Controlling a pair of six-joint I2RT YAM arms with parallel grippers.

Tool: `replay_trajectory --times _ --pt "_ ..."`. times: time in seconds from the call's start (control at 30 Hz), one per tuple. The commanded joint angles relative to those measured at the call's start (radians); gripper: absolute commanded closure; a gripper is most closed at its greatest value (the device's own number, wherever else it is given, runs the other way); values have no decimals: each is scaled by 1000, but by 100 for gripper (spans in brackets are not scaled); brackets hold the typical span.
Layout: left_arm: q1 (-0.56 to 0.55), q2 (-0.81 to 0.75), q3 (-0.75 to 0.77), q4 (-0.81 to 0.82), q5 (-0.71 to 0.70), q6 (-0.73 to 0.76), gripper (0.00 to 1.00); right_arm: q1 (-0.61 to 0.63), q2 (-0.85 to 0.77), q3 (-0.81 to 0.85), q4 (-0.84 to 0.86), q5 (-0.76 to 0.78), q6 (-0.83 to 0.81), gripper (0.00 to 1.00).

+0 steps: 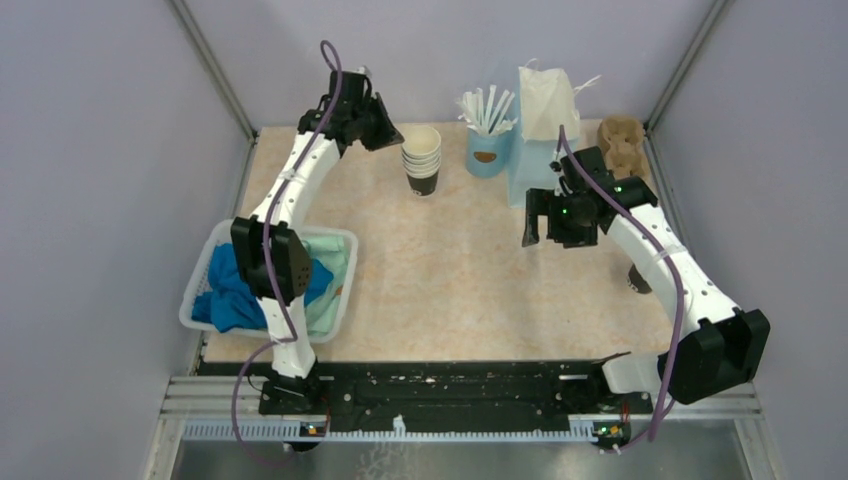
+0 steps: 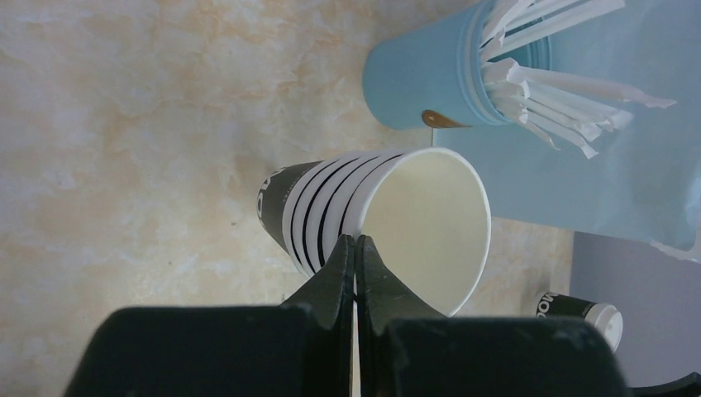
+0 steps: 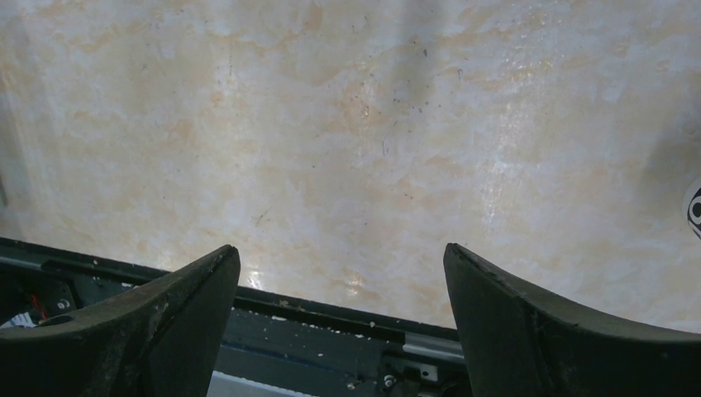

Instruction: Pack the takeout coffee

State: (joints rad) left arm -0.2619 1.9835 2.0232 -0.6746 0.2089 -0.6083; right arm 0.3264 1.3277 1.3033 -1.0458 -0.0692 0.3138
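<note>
Paper: one lidded takeout coffee (image 2: 584, 315), one lidless stack (image 2: 380, 222); left jaws clenched on the stack's rim, right jaws released.

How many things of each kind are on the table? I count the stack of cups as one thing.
Lidded coffee: 1
Cup stack: 1
Blue cup of sticks: 1
Blue bag: 1
Cardboard carrier: 1
Basket of cloths: 1
Total: 6

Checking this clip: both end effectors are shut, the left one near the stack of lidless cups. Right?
No. Only the left end effector is shut, near the stack of lidless cups; the right end effector is open, per the right wrist view.
</note>
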Motion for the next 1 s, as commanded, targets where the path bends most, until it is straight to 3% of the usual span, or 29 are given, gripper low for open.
replay_trajectory --times 0.0,0.07,0.17,0.3,0.37,0.4,0.5,0.67,0.77,0.83,0.93,0.97 --pt "6 -74 -43 123 54 -23 100 4 -19 12 19 -14 -15 8" --pt "8 -77 -88 136 32 -8 100 3 -29 0 33 -9 -11 7" --pt "18 -72 -52 104 116 -32 100 4 -19 6 23 -24 -9 8" --pt "10 -92 -117 143 19 30 100 3 -41 -14 38 -19 -4 7" --pt "49 -73 -88 105 189 -42 100 3 -36 -15 38 -31 2 8" --pt "36 -84 -61 103 202 -44 100 3 -26 0 20 -39 1 8" --pt "-14 -129 -99 130 -23 68 100 4 -40 -5 30 -22 5 8" --pt "9 -120 -136 125 101 45 100 4 -14 5 21 -54 6 9" --pt "23 -149 -296 233 74 31 100 4 -29 -2 48 -38 10 8" --pt "55 -144 -232 190 217 -24 100 4 -10 21 28 -52 7 8" --pt "-8 -184 -208 215 25 78 100 5 -10 24 25 -43 5 9" --pt "10 -170 -224 208 43 57 100 5 -18 9 43 -40 11 8"
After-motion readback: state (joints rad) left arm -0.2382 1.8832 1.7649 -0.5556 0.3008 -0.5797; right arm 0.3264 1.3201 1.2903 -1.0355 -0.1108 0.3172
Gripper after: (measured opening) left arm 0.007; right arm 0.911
